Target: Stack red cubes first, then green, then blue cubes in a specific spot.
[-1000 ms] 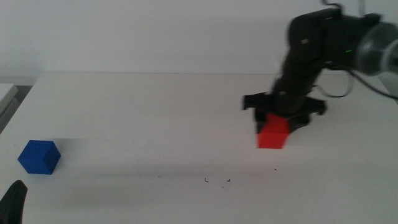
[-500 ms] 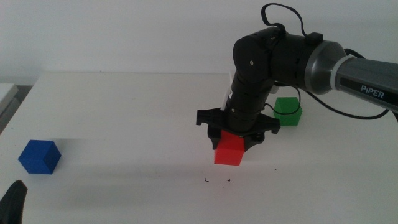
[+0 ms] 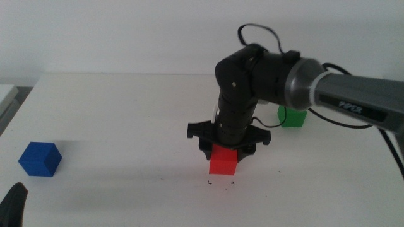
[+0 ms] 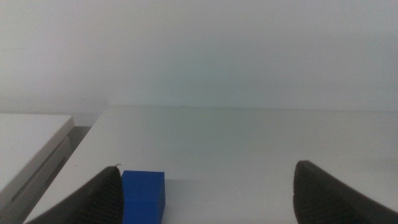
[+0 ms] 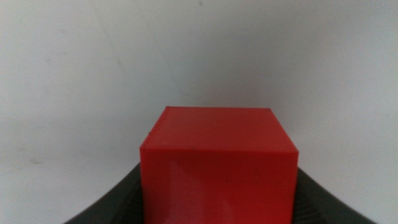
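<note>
Red cube (image 3: 223, 160) first: a small, plain, matte bright-red block with sharp edges, and on my right wrist feed its top and front faces fill the middle of the frame (image 5: 217, 165). I have it clamped in the right claw (image 3: 224, 154), a dark jaw pressed against each side, just behind the marked spot (image 3: 220, 183), whose tiny black corner marks show on the white bench (image 3: 126, 107) right in front of the cube; I cannot tell whether the cube touches the bench. The right arm reaches in from the right, its forearm level, then bends down so the wrist stands nearly upright over the cube. The green cube (image 3: 292, 117) sits behind the arm, partly hidden. The blue cube (image 3: 40, 158) rests well apart at the left, near the waiting left claw (image 4: 205, 193), whose jaws are spread wide and hold nothing.
</note>
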